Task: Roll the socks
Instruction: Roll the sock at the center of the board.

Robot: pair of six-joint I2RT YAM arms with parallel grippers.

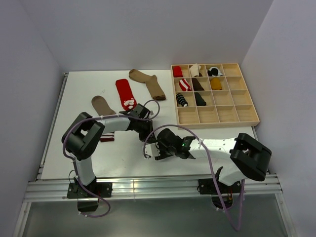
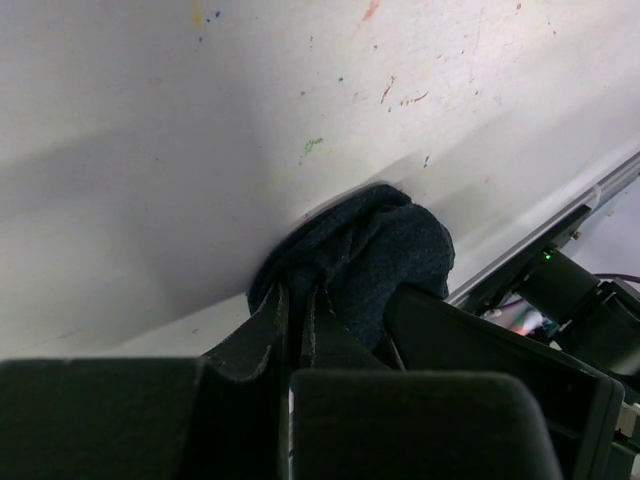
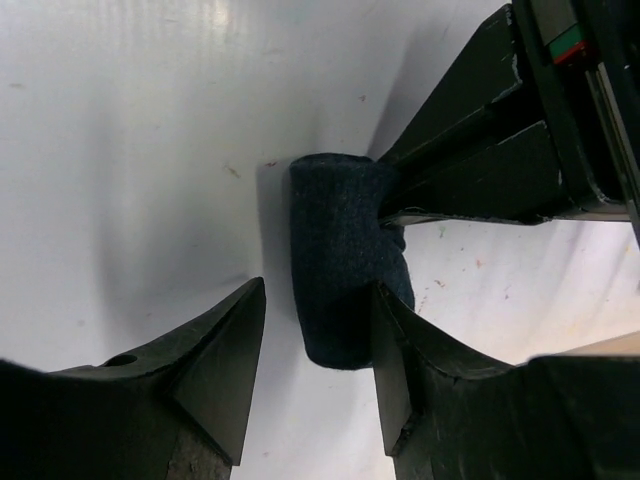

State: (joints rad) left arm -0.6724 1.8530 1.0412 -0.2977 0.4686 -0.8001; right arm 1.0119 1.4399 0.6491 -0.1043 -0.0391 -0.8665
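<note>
A navy sock [image 3: 340,255], rolled into a short bundle, lies on the white table near its front. My left gripper [image 2: 295,292] is shut on a fold of this sock [image 2: 375,250] and reaches it from the far side. My right gripper [image 3: 315,305] is open around the roll's near end; its right finger [image 3: 400,340] touches the fabric and the left finger [image 3: 235,340] stands apart. In the top view both grippers, the left [image 1: 149,132] and the right [image 1: 157,148], meet over the roll and hide it. Flat at the back lie a red sock [image 1: 125,94], a brown sock [image 1: 148,83] and a tan sock [image 1: 102,104].
A wooden compartment tray [image 1: 232,114] stands at the back right, with several rolled socks in its left cells. A red striped sock [image 1: 106,138] peeks out beside the left arm. The table's front rail [image 1: 148,185] runs in front of the grippers.
</note>
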